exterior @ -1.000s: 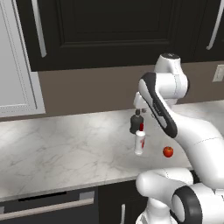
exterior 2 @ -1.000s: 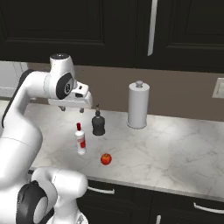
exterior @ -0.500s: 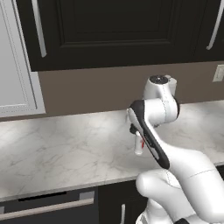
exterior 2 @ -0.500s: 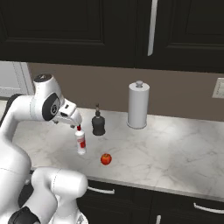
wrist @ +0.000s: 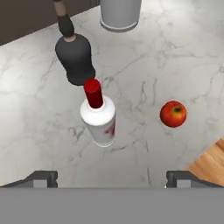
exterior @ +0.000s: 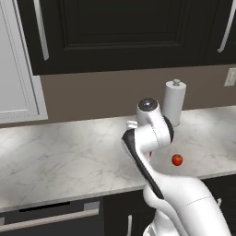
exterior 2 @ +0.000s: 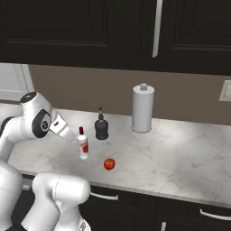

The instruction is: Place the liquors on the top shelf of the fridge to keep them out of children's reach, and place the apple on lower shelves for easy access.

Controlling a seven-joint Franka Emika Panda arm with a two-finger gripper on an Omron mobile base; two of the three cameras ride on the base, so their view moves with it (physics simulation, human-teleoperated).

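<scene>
Lining up on white bottle [wrist: 99, 117], upright on counter [wrist: 175, 57] near dark bottle [wrist: 75, 57], apple [wrist: 173, 113] apart. Gripper [wrist: 111, 178] spread wide, empty. Centre body, tilt level and move in from the side, avoid tipping.

Veined marble counter [wrist: 183, 52], glossy apple [wrist: 173, 113], matt dark bottle [wrist: 75, 57]

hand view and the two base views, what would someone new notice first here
Likely the slim white bottle with the red cap, standing upright on the marble counter right in front of the open gripper. Just behind it stands the squat dark bottle, and off to one side lies a small red apple. In the right base view a tall white paper towel roll stands by the back wall under black cabinets.
</scene>
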